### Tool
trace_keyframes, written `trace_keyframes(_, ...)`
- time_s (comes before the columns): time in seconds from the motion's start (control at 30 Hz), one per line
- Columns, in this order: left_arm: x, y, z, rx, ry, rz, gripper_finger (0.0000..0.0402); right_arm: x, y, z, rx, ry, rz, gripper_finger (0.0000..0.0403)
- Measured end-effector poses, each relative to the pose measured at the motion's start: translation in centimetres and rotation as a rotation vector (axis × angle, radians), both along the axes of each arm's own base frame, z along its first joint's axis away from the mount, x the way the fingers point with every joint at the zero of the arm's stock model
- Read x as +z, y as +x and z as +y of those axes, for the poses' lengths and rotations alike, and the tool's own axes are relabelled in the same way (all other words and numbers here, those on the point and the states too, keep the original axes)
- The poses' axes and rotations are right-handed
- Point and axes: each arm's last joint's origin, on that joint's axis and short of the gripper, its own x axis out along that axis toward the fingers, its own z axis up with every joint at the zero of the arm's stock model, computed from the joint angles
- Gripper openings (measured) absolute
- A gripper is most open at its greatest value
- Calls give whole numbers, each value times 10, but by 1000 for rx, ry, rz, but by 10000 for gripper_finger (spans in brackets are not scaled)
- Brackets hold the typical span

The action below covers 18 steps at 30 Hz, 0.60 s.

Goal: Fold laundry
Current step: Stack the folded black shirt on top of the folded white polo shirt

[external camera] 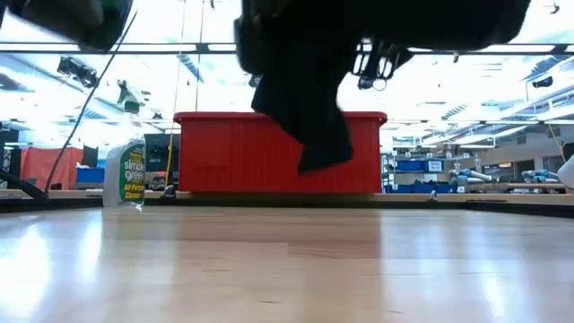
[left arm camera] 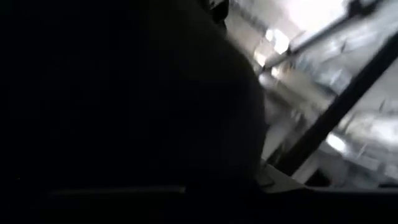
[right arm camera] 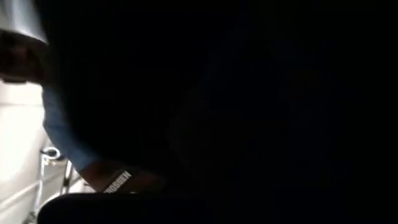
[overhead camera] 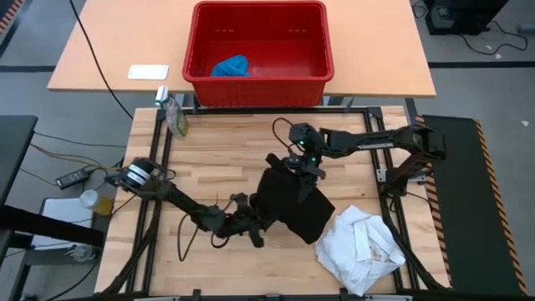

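Observation:
The large black garment (overhead camera: 291, 205) hangs between my two grippers over the middle of the table. In the low view its lowest corner (external camera: 325, 160) is clear of the tabletop. My left gripper (overhead camera: 257, 216) is at its near-left edge and my right gripper (overhead camera: 297, 170) at its far edge, both shut on it. Black cloth (left arm camera: 124, 106) covers most of the left wrist view, and the cloth (right arm camera: 236, 106) also covers most of the right one. The white garment (overhead camera: 364, 247) lies crumpled on the table at the near right. The blue garment (overhead camera: 230, 65) lies in the red basket (overhead camera: 259, 88). My left gripper holds the black garment at its near-left edge (overhead camera: 267, 209), coming from the table's left. The cloth hides the fingers, so the kind of hold cannot be seen. My right gripper holds the garment's far edge (overhead camera: 290, 179), reaching in from the table's right. Its fingers are also hidden by cloth. The garment hangs below both grippers, lifted clear of the table.
The red basket stands beyond the table's far edge on a second table. A spray bottle (overhead camera: 173, 113) stands at the far left corner. Bare wood lies to the left and at the near middle of the table (overhead camera: 209, 159).

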Motion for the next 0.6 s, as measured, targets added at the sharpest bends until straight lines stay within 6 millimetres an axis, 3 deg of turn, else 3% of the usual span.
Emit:
trace_keyframes(0.2, 21, 23, 7, -139, 107, 208, 75, 22, -23, 29, 30, -42, 21, 43)
trace_keyframes(0.37, 47, 51, 18, -280, 237, 240, 63, 29, -61, 45, 52, -112, 142, 43)
trace_keyframes(0.6, 46, 90, 50, -352, 261, 237, 49, 45, -112, 48, 8, -288, 189, 43)
